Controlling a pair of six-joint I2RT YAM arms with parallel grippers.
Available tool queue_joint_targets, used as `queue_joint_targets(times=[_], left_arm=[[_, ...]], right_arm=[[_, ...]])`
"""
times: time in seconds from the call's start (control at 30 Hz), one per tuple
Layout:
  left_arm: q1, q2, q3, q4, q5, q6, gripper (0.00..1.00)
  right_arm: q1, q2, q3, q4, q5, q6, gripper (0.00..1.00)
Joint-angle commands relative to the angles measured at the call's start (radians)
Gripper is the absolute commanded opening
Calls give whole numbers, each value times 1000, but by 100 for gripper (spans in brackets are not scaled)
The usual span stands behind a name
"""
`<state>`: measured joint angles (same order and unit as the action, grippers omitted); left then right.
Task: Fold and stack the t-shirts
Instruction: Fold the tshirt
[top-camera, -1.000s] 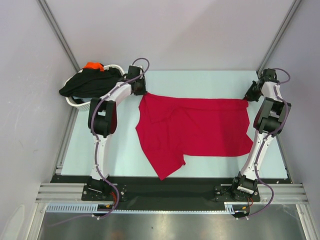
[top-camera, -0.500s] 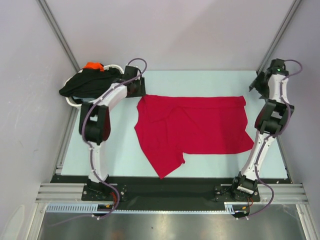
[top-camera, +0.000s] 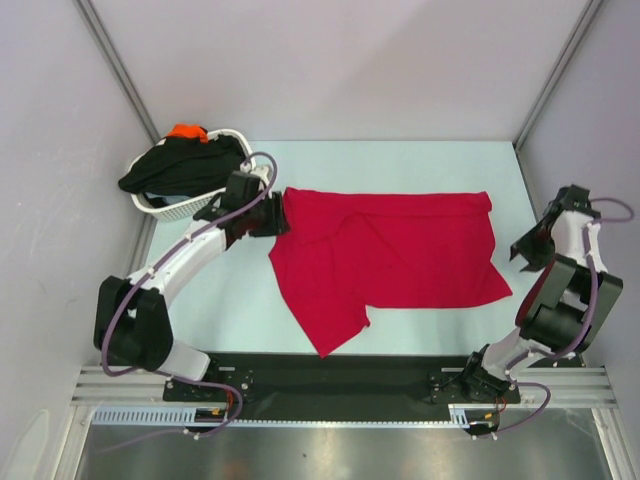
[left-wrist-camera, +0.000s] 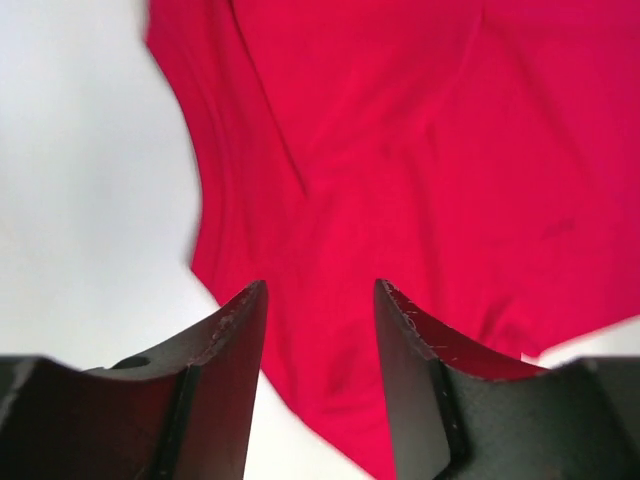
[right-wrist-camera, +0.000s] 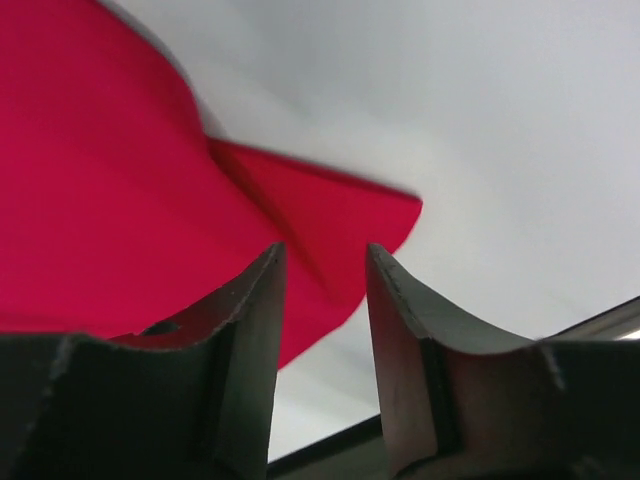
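Note:
A crimson red t-shirt (top-camera: 400, 250) lies spread across the middle of the table, one sleeve pointing toward the near edge. My left gripper (top-camera: 278, 216) hovers at the shirt's left edge. In the left wrist view its jaws stand open over the red cloth (left-wrist-camera: 400, 150), with nothing between them (left-wrist-camera: 320, 292). At the shirt's right side my right gripper (top-camera: 521, 257) is open too, and its wrist view shows a red corner (right-wrist-camera: 330, 215) beyond the empty gap (right-wrist-camera: 325, 258). A black t-shirt (top-camera: 180, 166) and an orange one (top-camera: 187, 131) sit in the basket.
The white woven basket (top-camera: 168, 208) stands at the far left corner, just behind my left arm. Metal frame posts rise at both far corners. A black strip runs along the table's near edge by the arm bases.
Both grippers let go of the red shirt's far corners and opened. The left arm swung down and leftward; the right arm drew back toward the near right. The shirt settled flat.

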<state>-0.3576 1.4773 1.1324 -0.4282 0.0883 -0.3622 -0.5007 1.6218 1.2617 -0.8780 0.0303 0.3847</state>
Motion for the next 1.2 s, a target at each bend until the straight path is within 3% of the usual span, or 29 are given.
queue_joint_targets(times=[0.0, 0.13, 0.43, 0.53, 0.87, 1.17], left_arm=[[2, -87, -78, 35, 116, -11, 51], [2, -117, -120, 55, 157, -6, 49], [2, -111, -105, 31, 180, 15, 49], [2, -101, -94, 22, 174, 22, 49], [2, -80, -89, 20, 189, 22, 49], [12, -77, -77, 13, 176, 28, 49]], right_arm=[[-12, -72, -145, 106, -78, 13, 42], [-7, -88, -280, 207, -102, 6, 51], [8, -43, -369, 356, -30, 20, 48], [5, -5, -378, 358, 32, 20, 43], [-21, 0, -441, 275, 238, 49, 0], [-59, -45, -436, 101, 379, 272, 0]])
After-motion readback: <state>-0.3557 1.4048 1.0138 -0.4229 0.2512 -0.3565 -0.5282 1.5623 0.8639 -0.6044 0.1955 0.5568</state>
